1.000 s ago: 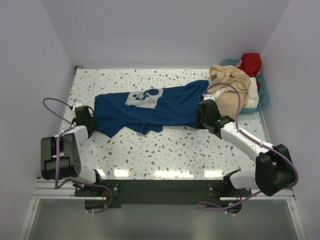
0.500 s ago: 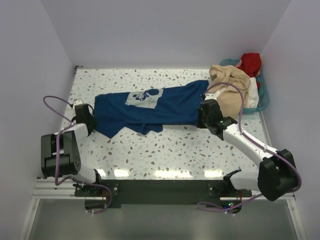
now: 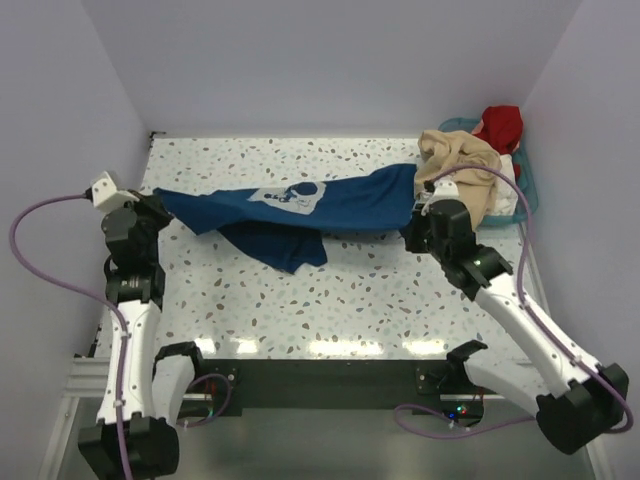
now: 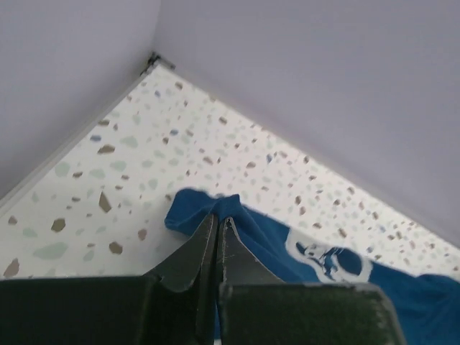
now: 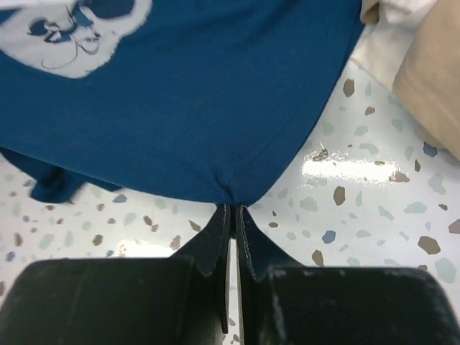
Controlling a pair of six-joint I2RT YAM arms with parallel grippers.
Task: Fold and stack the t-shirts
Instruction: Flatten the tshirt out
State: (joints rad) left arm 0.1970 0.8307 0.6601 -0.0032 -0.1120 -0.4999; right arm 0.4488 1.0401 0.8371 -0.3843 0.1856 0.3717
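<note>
The navy t-shirt [image 3: 330,208] with a white printed graphic [image 3: 287,195] hangs stretched between both grippers above the speckled table. My left gripper [image 3: 150,207] is shut on its left edge; in the left wrist view the cloth [image 4: 248,230] bunches at the gripper [image 4: 218,218]. My right gripper [image 3: 413,233] is shut on its right hem; in the right wrist view the hem [image 5: 215,108] pinches at the gripper [image 5: 233,208]. A loose part sags to the table [image 3: 285,250]. A beige shirt [image 3: 462,160], a red shirt [image 3: 500,125] and white cloth [image 3: 508,195] lie piled at the back right.
The teal basket [image 3: 528,190] stands at the back right corner under the piled shirts. White walls close the table on the left, back and right. Purple cables loop off both arms.
Both arms have risen and lifted the navy shirt off the table, stretching it between them. The left gripper moved up and to the left; the shirt's lower part now hangs down.
</note>
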